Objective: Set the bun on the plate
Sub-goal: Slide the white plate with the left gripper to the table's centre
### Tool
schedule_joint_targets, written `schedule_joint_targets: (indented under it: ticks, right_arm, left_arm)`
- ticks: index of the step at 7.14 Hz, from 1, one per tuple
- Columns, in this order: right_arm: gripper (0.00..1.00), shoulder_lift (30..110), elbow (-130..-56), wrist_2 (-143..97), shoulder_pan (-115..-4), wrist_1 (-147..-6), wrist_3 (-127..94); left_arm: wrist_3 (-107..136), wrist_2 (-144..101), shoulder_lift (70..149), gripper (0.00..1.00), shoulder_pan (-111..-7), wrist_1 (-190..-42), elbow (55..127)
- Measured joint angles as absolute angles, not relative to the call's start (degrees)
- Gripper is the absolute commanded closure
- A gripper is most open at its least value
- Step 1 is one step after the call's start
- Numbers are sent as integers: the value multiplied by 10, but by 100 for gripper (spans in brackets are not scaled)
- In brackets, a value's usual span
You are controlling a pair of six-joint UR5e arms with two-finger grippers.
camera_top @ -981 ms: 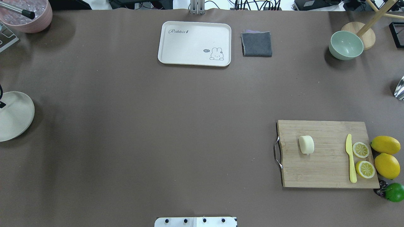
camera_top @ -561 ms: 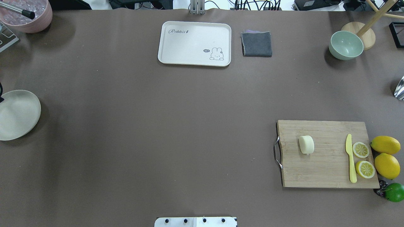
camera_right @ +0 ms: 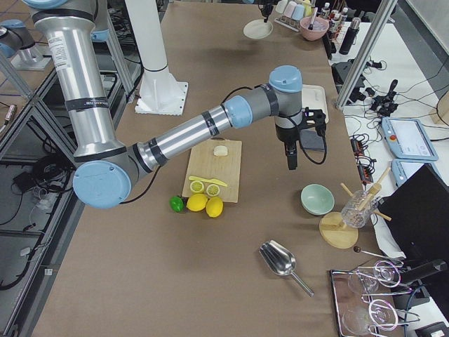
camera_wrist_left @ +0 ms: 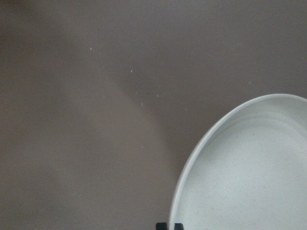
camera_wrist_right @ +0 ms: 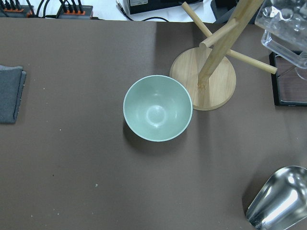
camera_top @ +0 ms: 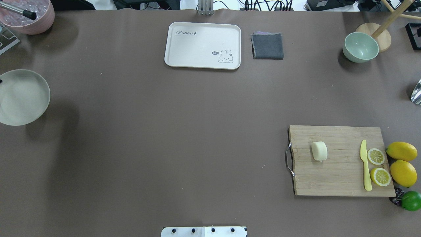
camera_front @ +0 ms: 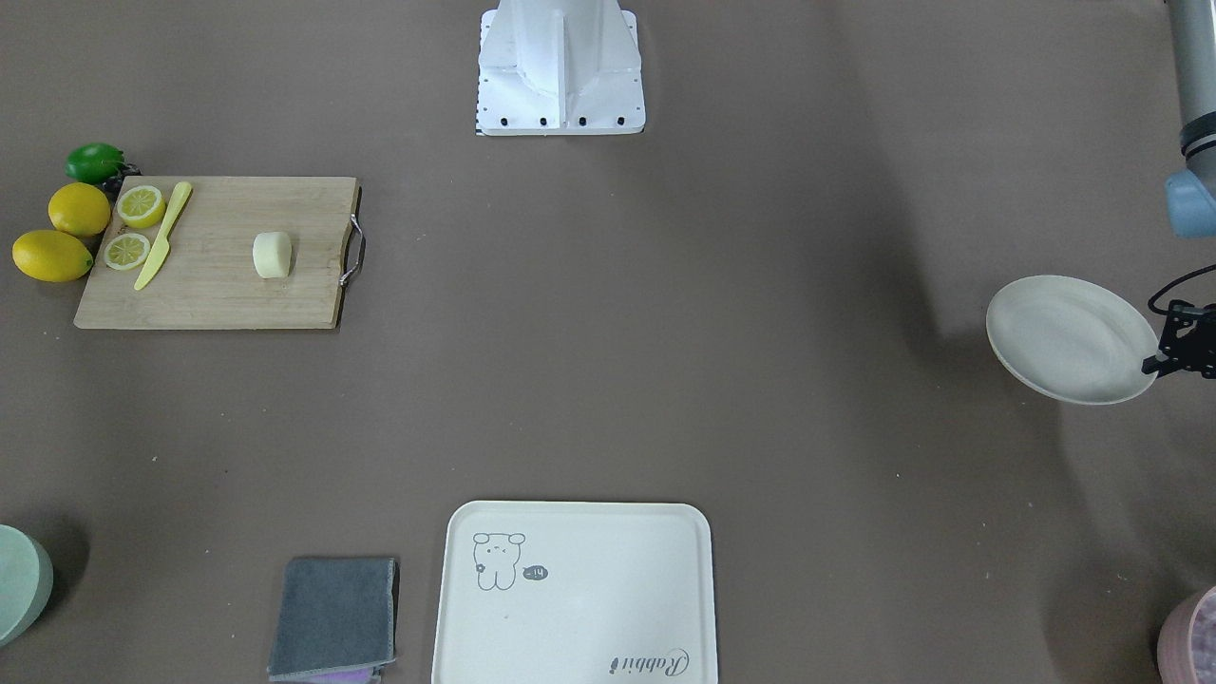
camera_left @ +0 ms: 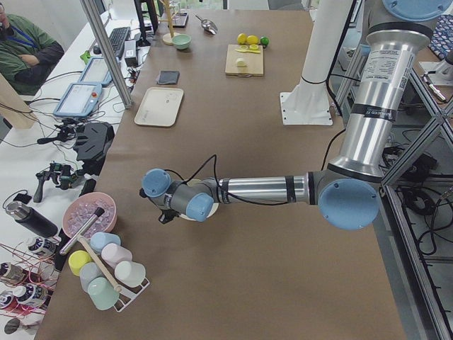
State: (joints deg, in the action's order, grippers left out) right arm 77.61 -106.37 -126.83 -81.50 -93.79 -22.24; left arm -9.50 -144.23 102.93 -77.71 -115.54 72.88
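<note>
On the left, the round cream-white plate is held up off the brown surface, with the left tool pinched tight on its rim. I think the job now is to bring the plate nearer the bun, so keep it flat, set it down gently, then let go. In the middle, the cream rectangular tray says "Rabbit", and a small bubble by the bunny seems to say "hi". On the right, the small pale yellow bun sits on the wooden cutting board, far from the plate. The right tool hangs above the green bowl; I cannot tell if it is open.
</note>
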Motion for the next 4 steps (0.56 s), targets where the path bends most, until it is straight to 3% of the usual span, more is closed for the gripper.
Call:
schedule_joint_targets:
  ticks: [4]
  right_arm:
    - [0, 774, -1059, -1270, -789, -940, -222]
  left_arm:
    - [176, -1457, 1112, 100, -751, -1156, 812]
